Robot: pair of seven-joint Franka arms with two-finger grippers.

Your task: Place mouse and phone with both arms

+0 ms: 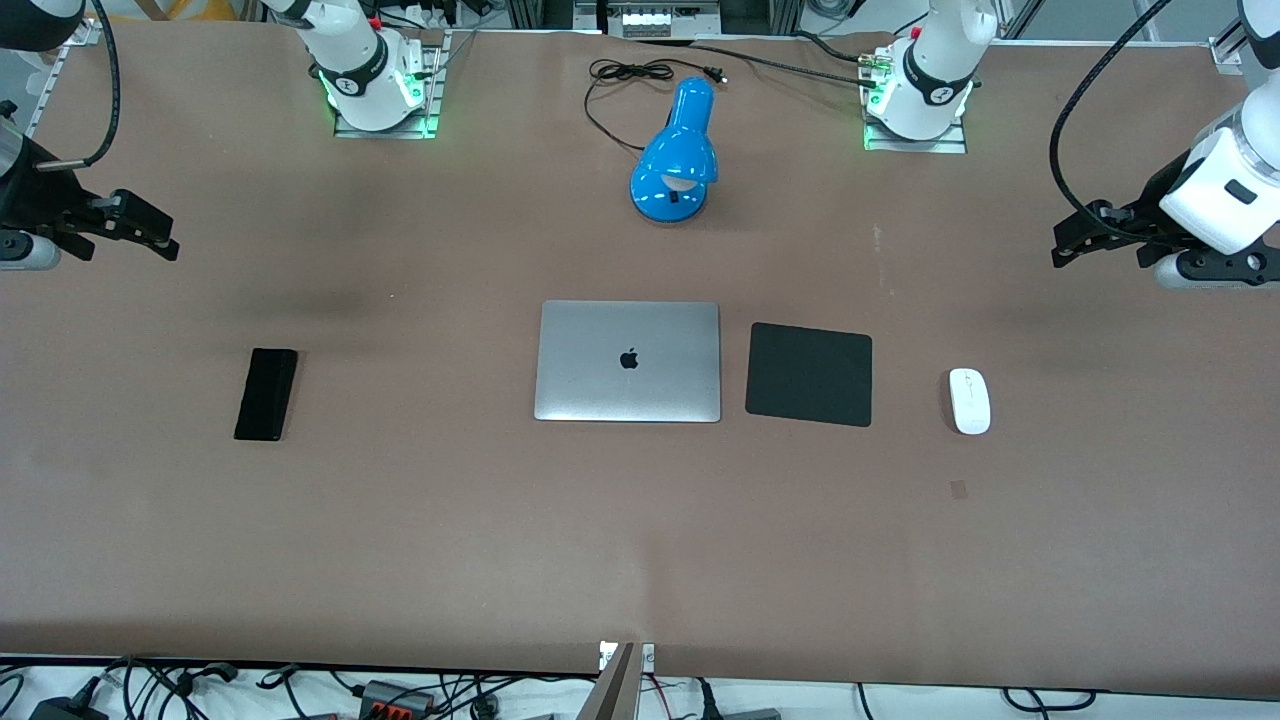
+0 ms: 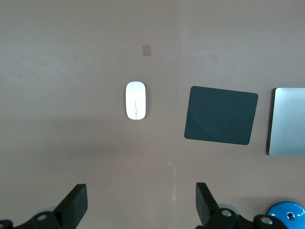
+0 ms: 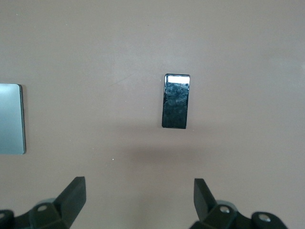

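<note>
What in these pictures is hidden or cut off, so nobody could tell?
- Silver closed laptop: screen and keys hidden by its lid, front view.
- Slim black phone: glare covers its face, right wrist view.
- Blue desk lamp: cut off by the picture's edge, left wrist view.

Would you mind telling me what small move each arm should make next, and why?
Probably each arm should descend toward its own item. The left gripper hangs open above the table with the mouse lying untouched beside the mouse pad; the right gripper hangs open with the phone lying flat and unheld.
</note>
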